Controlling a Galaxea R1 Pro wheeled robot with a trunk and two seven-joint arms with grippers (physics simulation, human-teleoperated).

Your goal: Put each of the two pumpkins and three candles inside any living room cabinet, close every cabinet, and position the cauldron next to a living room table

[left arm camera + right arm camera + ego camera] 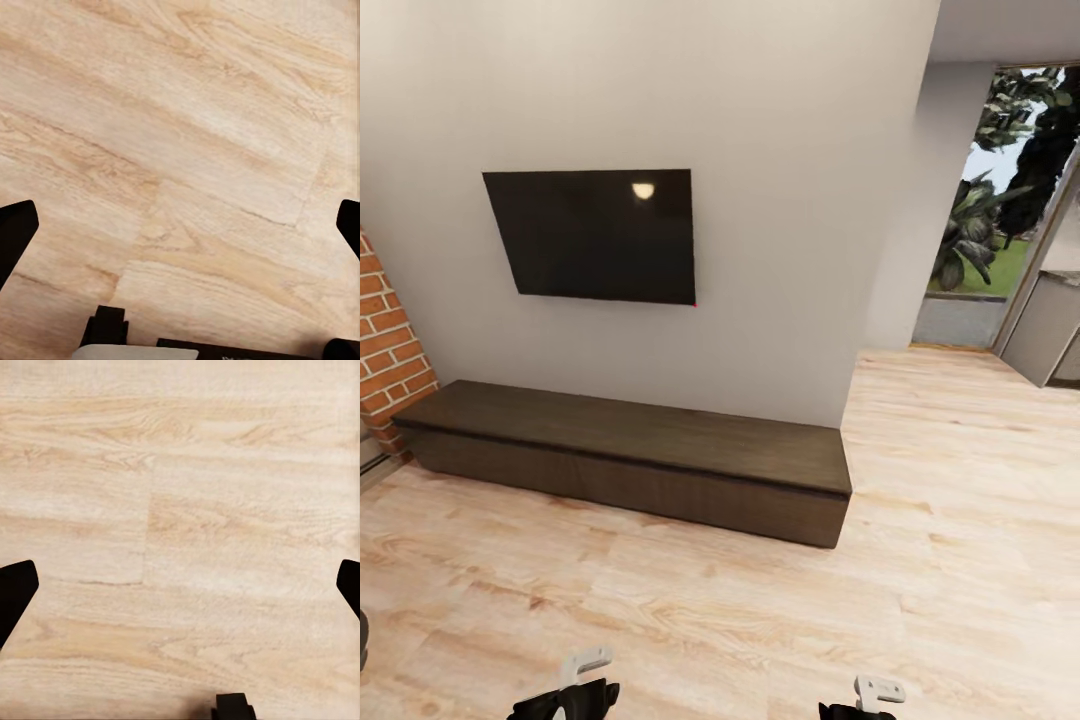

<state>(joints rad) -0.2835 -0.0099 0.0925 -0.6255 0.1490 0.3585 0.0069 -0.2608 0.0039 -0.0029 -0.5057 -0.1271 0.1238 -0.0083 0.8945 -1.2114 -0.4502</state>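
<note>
Left gripper (180,225) and right gripper (180,585): fingers spread wide, empty, over plank floor (720,610). Cabinet (630,460) ahead against wall below TV (595,235), both fronts shut. Step judged: approach to cabinet; next, drive closer, open one front.

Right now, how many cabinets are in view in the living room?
1: the long low dark-brown cabinet stands on the wood floor against the wall, below the TV. Others may lie outside the frame.
</note>
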